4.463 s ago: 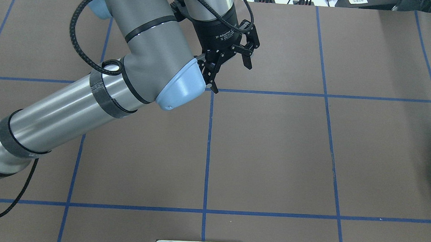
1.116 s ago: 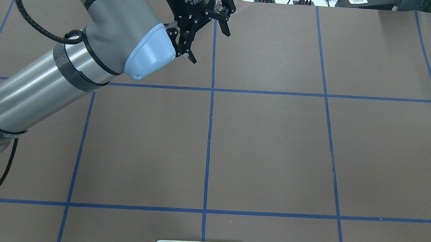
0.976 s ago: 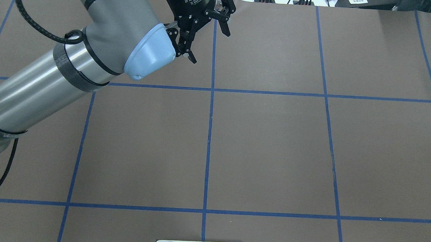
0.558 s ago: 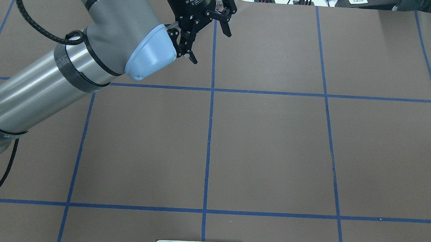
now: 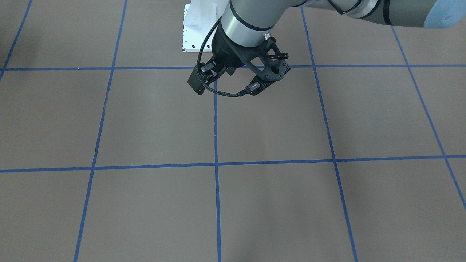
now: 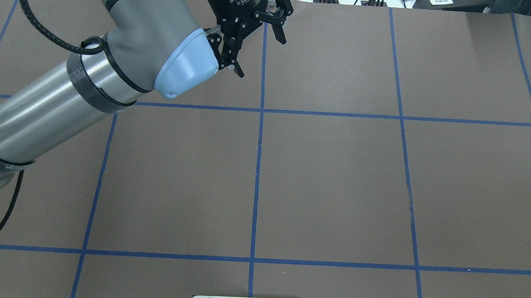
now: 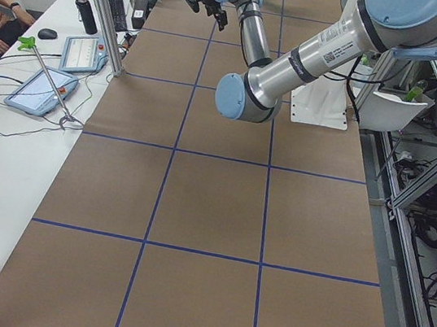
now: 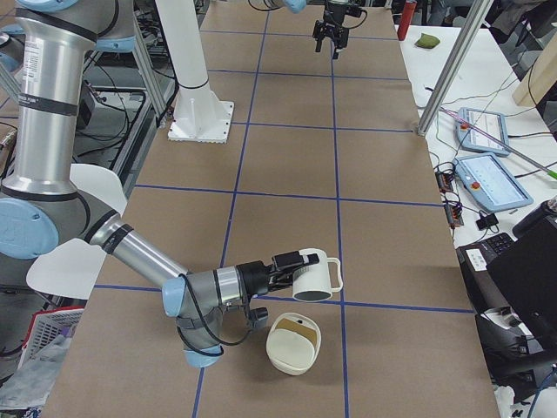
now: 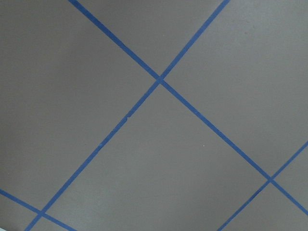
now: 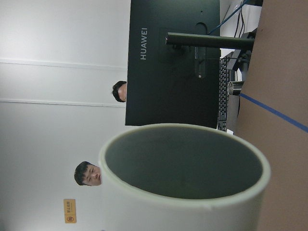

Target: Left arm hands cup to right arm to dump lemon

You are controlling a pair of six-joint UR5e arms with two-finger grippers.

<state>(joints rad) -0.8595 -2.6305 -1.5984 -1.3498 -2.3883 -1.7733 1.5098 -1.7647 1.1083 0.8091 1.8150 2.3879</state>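
The white cup point(image 8: 315, 270) lies tipped on its side above the table at the tip of my right gripper point(image 8: 298, 260), handle to the right. That gripper shows only in the exterior right view, and it is shut on the cup. In the right wrist view the cup point(image 10: 144, 207) fills the foreground and the part of its grey inside that shows is empty. The lemon is not in view. My left gripper point(image 6: 261, 55) is open and empty, high over the table's far middle. It is far from the cup and shows small in the exterior right view point(image 8: 335, 35).
A cream round bowl-like thing point(image 8: 293, 344) lies on the table just below the cup. A white pedestal point(image 8: 200, 113) stands at the robot's side. A side bench with tablets point(image 8: 487, 165) runs along the far edge. Two people and a monitor point(image 10: 168, 62) show beyond the table.
Since 4.5 s ago my left arm has drawn back toward the table's far left, its gripper staying open. Over the last second it has barely shifted.
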